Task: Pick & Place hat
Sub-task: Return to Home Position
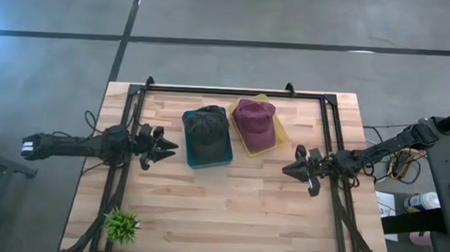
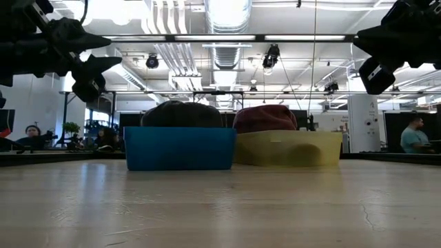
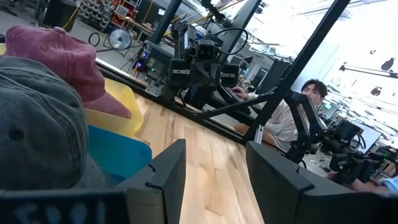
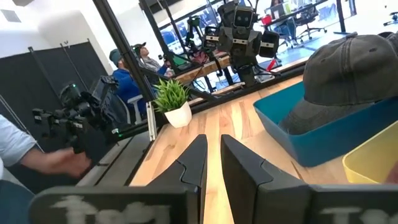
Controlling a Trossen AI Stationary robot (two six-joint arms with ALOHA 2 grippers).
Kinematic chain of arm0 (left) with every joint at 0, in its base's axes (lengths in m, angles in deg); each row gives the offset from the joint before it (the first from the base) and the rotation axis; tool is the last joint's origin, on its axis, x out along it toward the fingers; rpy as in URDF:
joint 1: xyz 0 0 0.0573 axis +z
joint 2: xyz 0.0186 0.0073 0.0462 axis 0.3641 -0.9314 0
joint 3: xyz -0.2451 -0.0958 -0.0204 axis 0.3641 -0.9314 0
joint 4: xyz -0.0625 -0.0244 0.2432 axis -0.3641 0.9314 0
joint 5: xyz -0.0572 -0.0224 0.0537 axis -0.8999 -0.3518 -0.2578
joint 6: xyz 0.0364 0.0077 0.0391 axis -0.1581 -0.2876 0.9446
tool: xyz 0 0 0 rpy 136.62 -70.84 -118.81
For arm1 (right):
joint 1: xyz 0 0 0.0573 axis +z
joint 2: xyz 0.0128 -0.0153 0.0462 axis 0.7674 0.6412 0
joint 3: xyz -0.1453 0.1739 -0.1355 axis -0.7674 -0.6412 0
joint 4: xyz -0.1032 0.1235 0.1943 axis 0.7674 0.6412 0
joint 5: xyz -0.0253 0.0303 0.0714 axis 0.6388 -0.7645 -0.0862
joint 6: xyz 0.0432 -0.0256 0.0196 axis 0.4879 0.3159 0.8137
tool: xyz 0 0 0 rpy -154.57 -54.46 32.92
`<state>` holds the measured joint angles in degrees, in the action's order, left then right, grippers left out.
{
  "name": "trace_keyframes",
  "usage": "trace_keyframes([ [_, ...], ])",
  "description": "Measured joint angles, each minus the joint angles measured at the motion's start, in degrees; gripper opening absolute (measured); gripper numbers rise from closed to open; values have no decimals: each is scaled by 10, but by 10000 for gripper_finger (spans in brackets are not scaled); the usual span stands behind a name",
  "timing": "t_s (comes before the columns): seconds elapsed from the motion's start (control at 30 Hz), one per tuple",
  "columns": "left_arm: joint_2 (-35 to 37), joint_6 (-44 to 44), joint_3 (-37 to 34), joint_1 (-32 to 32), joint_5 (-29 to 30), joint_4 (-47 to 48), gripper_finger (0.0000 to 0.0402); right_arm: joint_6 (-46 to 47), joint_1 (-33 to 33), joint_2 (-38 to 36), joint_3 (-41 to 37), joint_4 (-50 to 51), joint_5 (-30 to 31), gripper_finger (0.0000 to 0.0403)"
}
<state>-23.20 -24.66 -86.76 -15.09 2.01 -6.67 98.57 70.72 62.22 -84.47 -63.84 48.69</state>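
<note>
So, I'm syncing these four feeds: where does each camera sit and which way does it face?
High: overhead, straight down on the table; shows both arms, left gripper and right gripper.
Low: tabletop height, level toward the blue bin and yellow bin; both grippers in the top corners.
Left wrist: on the left arm, looking past its own fingers toward the right arm.
Right wrist: on the right arm, past its own fingers toward the plant and left arm.
Shared: all four show the black cap.

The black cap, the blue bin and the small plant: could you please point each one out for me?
black cap (image 1: 206, 130), high view, on the top of its crown.
blue bin (image 2: 179, 148), low view, on its front wall.
plant (image 1: 121, 225), high view, on its green leaves.
</note>
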Motion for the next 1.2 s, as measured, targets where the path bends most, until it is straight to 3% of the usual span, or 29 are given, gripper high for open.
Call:
trace_keyframes([
  [0.63, 0, 0, -1, 0, 1, 0, 161, 3, 0, 0, 0, 62, 0, 43],
  [0.83, 0, 0, -1, 0, 61, 0, 161, 4, 0, 0, 0, 62, 0, 43],
  [1.2, 0, 0, -1, 0, 63, 0, 161, 5, 0, 0, 0, 62, 0, 43],
])
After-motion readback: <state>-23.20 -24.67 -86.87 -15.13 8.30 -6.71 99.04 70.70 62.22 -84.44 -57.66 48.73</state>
